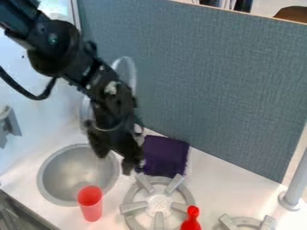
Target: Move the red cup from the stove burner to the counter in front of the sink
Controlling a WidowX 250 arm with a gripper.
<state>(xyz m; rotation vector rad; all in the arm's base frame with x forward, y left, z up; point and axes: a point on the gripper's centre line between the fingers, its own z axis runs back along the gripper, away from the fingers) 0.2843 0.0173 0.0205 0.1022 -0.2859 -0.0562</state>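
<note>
Purple cloth (164, 155) is lying beside the burner (159, 203), nothing being lifted; wide-open hand (114, 164) is hanging near.

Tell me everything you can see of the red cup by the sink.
The red cup looks like smooth, slightly translucent plastic, with a round open mouth and plain sides narrowing to a smaller base; no handle shows. It stands upright on the white counter, at the near right of the metal sink. Its upper part overlaps the sink's rim in this view; I can't tell if they touch. The gripper is up beyond it, clear of it. I can't make out anything inside.
</note>
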